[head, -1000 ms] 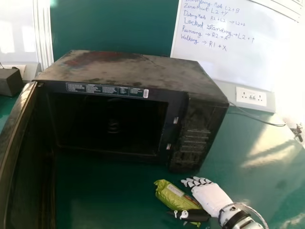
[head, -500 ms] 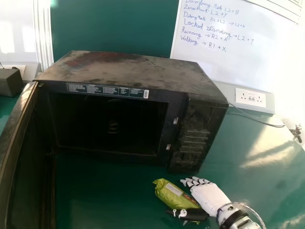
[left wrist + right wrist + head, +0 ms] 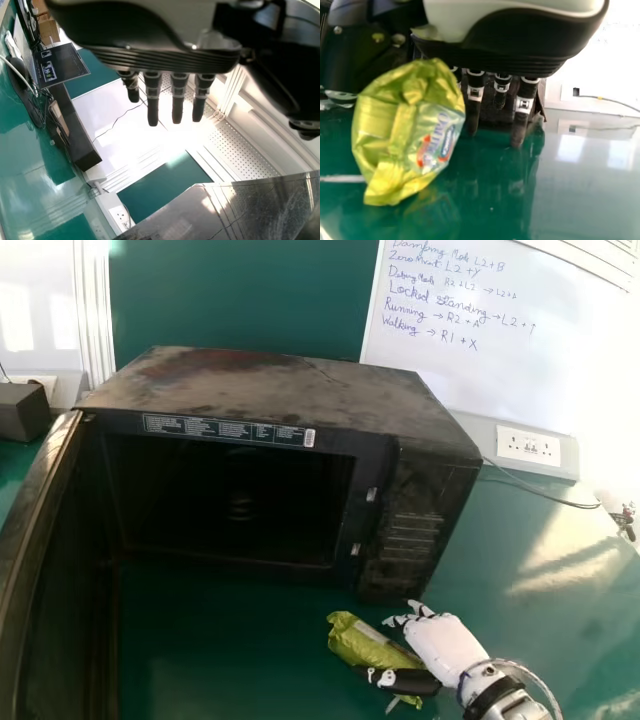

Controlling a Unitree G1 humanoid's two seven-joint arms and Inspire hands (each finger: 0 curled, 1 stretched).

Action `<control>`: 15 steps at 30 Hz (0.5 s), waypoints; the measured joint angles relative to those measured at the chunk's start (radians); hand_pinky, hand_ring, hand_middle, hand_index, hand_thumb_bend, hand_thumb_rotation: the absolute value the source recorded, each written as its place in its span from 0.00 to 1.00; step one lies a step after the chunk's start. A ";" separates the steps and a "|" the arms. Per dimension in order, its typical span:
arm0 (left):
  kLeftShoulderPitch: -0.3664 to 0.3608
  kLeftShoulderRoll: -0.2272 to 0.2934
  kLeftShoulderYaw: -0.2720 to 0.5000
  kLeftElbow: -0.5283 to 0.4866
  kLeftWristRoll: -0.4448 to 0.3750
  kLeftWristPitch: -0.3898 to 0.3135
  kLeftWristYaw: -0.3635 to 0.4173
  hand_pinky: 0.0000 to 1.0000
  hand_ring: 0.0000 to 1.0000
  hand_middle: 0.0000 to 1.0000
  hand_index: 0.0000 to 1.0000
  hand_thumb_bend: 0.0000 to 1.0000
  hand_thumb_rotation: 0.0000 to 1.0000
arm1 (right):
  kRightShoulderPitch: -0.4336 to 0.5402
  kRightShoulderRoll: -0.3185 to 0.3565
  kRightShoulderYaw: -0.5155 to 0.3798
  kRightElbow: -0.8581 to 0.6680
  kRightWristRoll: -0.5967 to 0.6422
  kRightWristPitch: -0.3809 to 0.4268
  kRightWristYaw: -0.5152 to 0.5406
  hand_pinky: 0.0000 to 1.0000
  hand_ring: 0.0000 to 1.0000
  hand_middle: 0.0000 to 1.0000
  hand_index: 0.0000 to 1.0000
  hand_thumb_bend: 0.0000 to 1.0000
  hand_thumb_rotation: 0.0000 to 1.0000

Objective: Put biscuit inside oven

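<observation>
On the green worktop point(image 3: 230, 660), the oven point(image 3: 280, 390) has its door point(image 3: 38, 540) already wide open. The left hand point(image 3: 160, 57) has straight fingers; the right hand point(image 3: 445, 648) is wide, its thumb across the biscuit packet point(image 3: 362, 640), outside the oven's front right corner. Securing it and placing it inside remain.

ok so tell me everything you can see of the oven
The oven is a boxy, dark microwave standing upright on the green table. Its top looks like dusty, stained metal, marked by a thin dark line. The door is swung open on the robot's left. A printed strip runs above the dark cavity, where a faint pale mark shows. Right of the opening are two small slots and the control panel.
</observation>
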 measured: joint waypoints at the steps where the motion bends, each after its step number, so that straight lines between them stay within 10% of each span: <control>1: 0.000 0.000 -0.006 -0.001 -0.005 0.000 0.000 0.96 0.88 0.94 0.93 0.98 0.73 | 0.000 -0.001 0.000 0.000 0.001 0.000 0.000 0.34 0.53 0.70 0.74 0.88 0.01; 15: -0.019 0.001 -0.015 0.033 -0.005 -0.010 0.039 0.97 0.89 0.94 0.93 0.98 0.72 | 0.004 -0.008 0.000 -0.004 0.022 0.006 -0.005 0.29 0.34 0.50 0.55 0.85 0.00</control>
